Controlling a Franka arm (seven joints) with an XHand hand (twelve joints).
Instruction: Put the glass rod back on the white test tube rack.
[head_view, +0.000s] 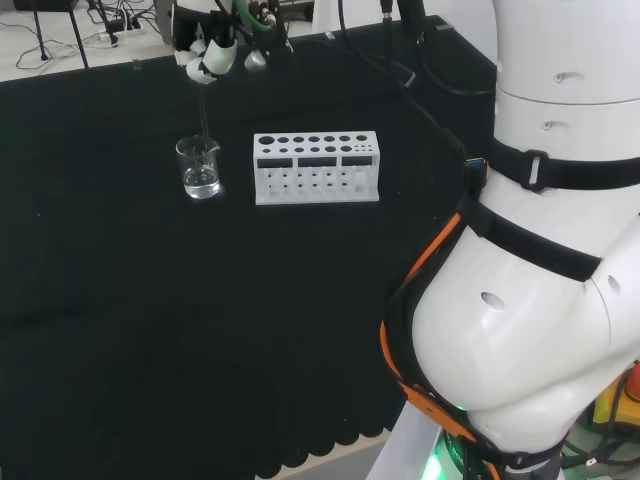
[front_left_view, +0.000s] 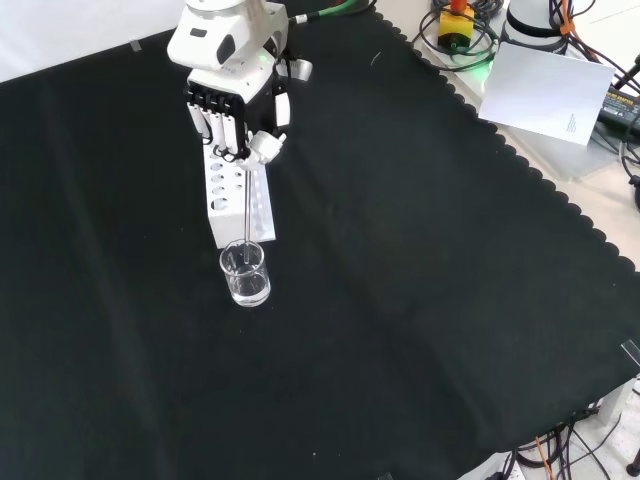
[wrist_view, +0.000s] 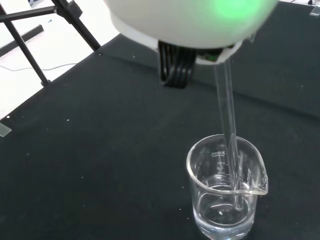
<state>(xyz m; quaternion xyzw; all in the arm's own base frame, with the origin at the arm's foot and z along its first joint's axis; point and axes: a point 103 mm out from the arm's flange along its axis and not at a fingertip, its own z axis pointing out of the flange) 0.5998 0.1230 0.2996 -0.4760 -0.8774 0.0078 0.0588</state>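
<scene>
Hand (front_left_view: 235, 110) pinches glass rod (front_left_view: 246, 215) by top, fingers curled round it, lower end dipping inside glass beaker (front_left_view: 245, 275). Lift step in hand; next: clear rim, carry to white test tube rack (front_left_view: 237, 200) just beside.

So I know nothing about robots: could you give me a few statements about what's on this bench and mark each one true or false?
1. The hand holds a glass rod. True.
2. The rod's lower end is in the beaker. True.
3. The beaker is dry. False: the wrist view shows clear liquid at its bottom.
4. The white test tube rack lies tipped over. False: it stands upright beside the beaker.
5. The rod already rests on the rack. False: it is in the hand, over the beaker.
</scene>
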